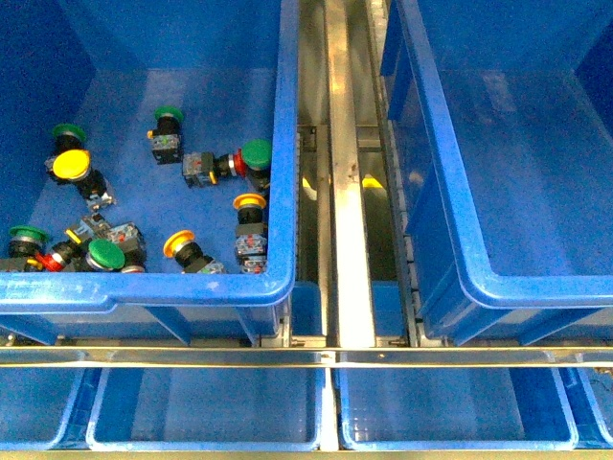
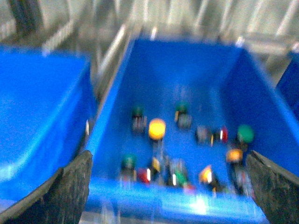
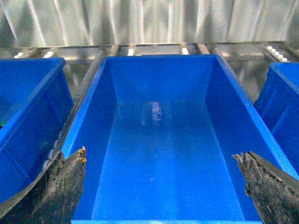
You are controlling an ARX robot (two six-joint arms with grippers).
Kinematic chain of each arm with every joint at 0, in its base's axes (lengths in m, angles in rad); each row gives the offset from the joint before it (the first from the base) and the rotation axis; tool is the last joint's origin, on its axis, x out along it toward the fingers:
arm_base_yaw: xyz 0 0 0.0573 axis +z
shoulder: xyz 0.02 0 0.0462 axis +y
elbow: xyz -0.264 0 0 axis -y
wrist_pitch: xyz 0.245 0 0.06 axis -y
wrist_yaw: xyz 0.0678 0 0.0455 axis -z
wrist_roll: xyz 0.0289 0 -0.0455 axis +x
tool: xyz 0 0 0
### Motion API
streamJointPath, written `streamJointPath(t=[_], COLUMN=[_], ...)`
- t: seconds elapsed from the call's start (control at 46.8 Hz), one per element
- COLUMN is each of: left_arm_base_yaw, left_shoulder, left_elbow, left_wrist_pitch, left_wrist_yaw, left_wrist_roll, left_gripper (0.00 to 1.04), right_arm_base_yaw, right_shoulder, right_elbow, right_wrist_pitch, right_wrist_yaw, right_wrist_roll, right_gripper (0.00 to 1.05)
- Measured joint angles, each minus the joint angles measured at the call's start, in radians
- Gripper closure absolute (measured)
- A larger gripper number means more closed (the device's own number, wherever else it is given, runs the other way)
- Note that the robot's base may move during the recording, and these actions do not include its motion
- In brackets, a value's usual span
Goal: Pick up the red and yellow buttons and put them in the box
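Note:
The left blue bin (image 1: 144, 287) holds the buttons: a yellow one (image 1: 71, 165), two orange-yellow ones (image 1: 250, 201) (image 1: 178, 242) and some red ones (image 1: 238, 163), mixed among green-capped switches (image 1: 256, 153). The box (image 1: 536, 287) on the right is bare inside. Neither gripper shows in the front view. In the blurred left wrist view my left gripper (image 2: 170, 196) is open over that bin's near rim, with the yellow button (image 2: 157, 129) beyond it. My right gripper (image 3: 163, 191) is open over the box's smooth floor (image 3: 159, 140), with nothing between its fingers (image 3: 60, 186).
A metal rail (image 1: 350, 240) runs between the two bins. Shallow blue trays (image 1: 206, 407) (image 1: 455, 407) lie along the front edge. Each wrist view shows a neighbouring blue bin (image 2: 42, 107) (image 3: 28, 116) at its side.

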Motion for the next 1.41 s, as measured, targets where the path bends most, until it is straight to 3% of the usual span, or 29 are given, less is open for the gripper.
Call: streamJointPath(t=[0.043, 0.107, 0.192, 0.363, 0.747, 1.174, 1.409], left_arm_base_yaw=[-0.045, -0.094, -0.145, -0.159, -0.101, -0.02, -0.025], left_shoulder=[0.117, 0.288, 0.534, 0.953, 1.655, 1.923, 2.045], left_elbow=[0.058, 0.127, 0.241, 0.449, 0.768, 0.923, 1.033], left_wrist_pitch=[-0.079, -0.074, 0.029, 0.243, 0.375, 0.432, 0.432], left_wrist_yaw=[-0.068, -0.118, -0.177, -0.164, -0.107, -0.063, -0.026], left_wrist_roll=[-0.111, -0.251, -0.456, -0.578, -0.522, -0.396, -0.36], left_gripper=[0.08, 0.08, 0.08, 0.08, 0.08, 0.08, 0.08], right_arm_base_yaw=[0.0, 0.0, 0.0, 0.0, 0.0, 0.0, 0.0], right_shoulder=[0.0, 0.0, 0.0, 0.0, 0.0, 0.0, 0.0], right_elbow=[0.0, 0.0, 0.0, 0.0, 0.0, 0.0, 0.0], right_wrist_pitch=[0.0, 0.0, 0.0, 0.0, 0.0, 0.0, 0.0], right_wrist_yaw=[0.001, -0.001, -0.002, -0.002, -0.002, -0.002, -0.002], right_wrist_roll=[0.0, 0.0, 0.0, 0.0, 0.0, 0.0, 0.0], right_gripper=[0.06, 0.06, 0.06, 0.06, 0.06, 0.06, 0.06])
